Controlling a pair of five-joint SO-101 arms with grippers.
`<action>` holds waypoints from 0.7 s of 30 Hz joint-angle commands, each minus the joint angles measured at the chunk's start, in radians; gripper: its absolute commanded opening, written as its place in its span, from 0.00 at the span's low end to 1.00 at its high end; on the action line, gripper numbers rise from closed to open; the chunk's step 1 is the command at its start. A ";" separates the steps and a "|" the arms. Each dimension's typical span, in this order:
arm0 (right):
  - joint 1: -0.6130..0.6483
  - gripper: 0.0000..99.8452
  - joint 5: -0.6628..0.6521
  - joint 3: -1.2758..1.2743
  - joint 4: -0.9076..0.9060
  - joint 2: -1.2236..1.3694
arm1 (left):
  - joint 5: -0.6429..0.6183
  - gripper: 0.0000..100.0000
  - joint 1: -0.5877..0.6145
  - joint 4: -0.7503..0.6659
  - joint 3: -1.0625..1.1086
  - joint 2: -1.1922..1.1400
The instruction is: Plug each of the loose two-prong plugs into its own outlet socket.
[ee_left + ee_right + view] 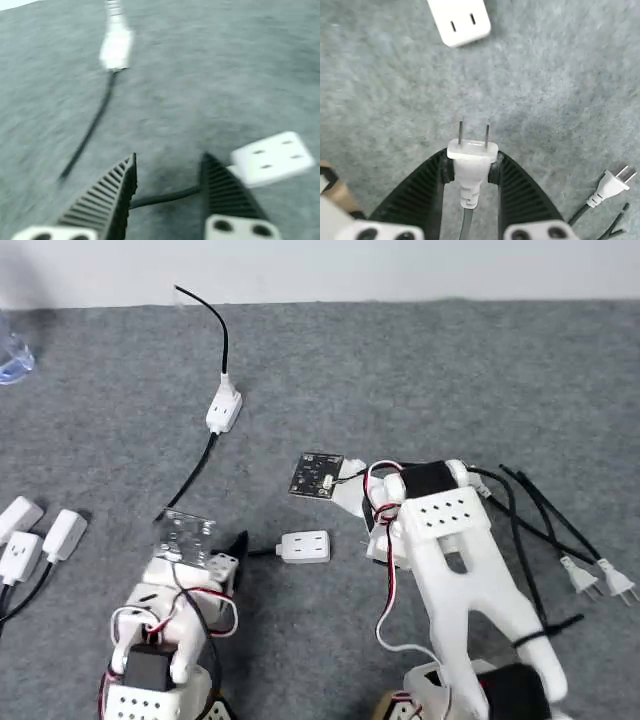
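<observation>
My right gripper (pixel 471 164) is clenched on a white two-prong plug (pixel 471 152). I hold it by the body so the prongs stick out bare past the jaws, pointed toward the slots of the outlet socket (pixel 459 20), which lies flat on the counter (pixel 560 90) a little way ahead. My left gripper (pixel 169 167) is spread, with its jaws either side of that socket's black cord (pixel 165 196) and not pinching it. I judge it is placed there to brace the socket against my push. Off to the side lies another loose plug (pixel 610 186). Farther out a mated pair (pixel 222 410) looks already joined, and spare sockets (pixel 65 533) sit near the counter's edge.
</observation>
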State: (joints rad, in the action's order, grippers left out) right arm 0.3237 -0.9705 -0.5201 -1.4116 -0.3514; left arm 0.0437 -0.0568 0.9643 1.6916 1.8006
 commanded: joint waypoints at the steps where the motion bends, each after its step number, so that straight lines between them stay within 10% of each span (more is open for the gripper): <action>1: 0.039 0.01 0.041 0.091 -0.071 -0.051 | -0.118 0.10 -0.106 -0.034 -0.012 0.000; 16: 0.088 0.01 0.244 0.175 -0.005 -0.048 | -0.753 0.33 -0.384 -0.245 -0.054 0.000; 21: 0.101 0.01 0.250 0.176 -0.004 -0.054 | -0.779 0.33 -0.390 -0.261 -0.028 0.000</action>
State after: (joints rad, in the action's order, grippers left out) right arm 0.4051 -0.7327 -0.4035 -1.4377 -0.3682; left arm -0.7112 -0.4358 0.7511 1.6840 1.8006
